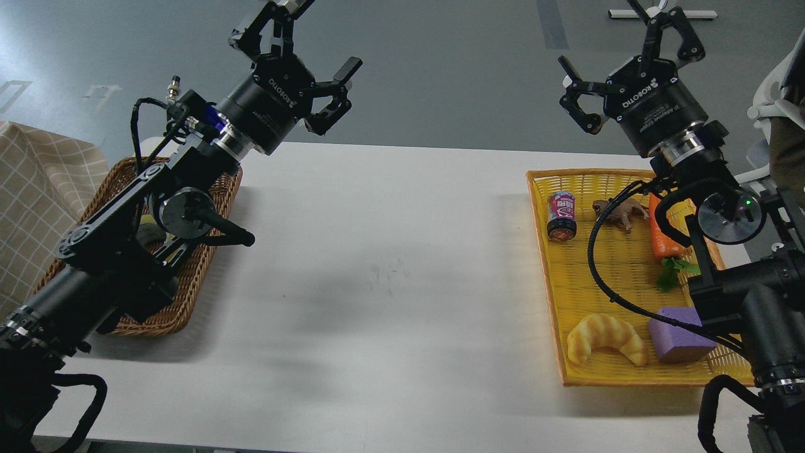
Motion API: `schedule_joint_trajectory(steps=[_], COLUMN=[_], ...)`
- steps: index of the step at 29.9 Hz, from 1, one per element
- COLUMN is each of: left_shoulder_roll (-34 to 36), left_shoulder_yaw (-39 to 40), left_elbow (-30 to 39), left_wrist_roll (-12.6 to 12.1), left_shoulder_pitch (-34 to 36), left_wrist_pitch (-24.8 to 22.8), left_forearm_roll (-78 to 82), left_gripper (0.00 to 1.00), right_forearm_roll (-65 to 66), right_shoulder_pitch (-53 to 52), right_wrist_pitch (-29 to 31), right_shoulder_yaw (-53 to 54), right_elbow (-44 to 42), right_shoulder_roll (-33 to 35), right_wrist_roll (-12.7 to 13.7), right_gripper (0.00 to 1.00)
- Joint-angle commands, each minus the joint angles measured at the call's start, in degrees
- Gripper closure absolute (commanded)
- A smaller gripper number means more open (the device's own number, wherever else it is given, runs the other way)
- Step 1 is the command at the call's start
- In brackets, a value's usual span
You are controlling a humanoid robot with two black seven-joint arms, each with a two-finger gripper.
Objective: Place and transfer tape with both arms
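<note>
Sitting nearest on the right, a yellow tray (553, 302) holds a croissant-shaped bread (605, 338) and a purple block (678, 335) side by side along its near edge. Further back in the tray: a green leafy bit (674, 272) w/ an orange carrot (661, 236) above it, partly behind the right arm; a small brown animal figure (619, 212); and a dark can w/ red-pink label (561, 216) near the far-left corner. A black cable loops over the tray from the right arm.

On the left, a brown wicker basket (188, 283) sits at the table edge, mostly covered by the left arm; something dark and yellowish shows inside, too hidden to name. A beige checked cloth (38, 207) lies beside it at the left edge. The white table (390, 264) between basket and tray is bare.

Tape: can't be picked out in this view; neither gripper holds it.

Farther back and raised above the table, the left gripper (311, 60) hangs over the far-left part, fingers spread apart, nothing between them. The right gripper (626, 56) hangs above the tray's far edge, fingers also spread, nothing held. The two are well apart.
</note>
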State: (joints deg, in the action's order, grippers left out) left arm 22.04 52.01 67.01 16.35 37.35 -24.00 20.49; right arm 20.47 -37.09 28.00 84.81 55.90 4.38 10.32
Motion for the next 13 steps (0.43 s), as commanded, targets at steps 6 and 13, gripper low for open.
schedule_joint_trajectory(steps=[6, 13], left_shoulder_roll=[0.20, -3.14], left_shoulder_yaw=[2.30, 6.34], left_elbow=[0.84, -1.35], left_wrist_roll=[-0.18, -0.27], left_shoulder_pitch=[-1.75, -1.84], left_wrist_pitch=[-4.00, -4.00], left_forearm_roll=[-0.18, -0.27], left_gripper=[0.02, 0.02], right_forearm_roll=[-0.16, -0.16], right_shoulder_pitch=[-0.17, -0.08], right_wrist_pitch=[0.00, 0.00], right_shoulder_yaw=[0.18, 0.10], right_elbow=[-0.17, -0.61], right_shoulder_roll=[-4.11, -4.38], right_wrist_roll=[-0.13, -0.39], right_gripper=[0.00, 0.00])
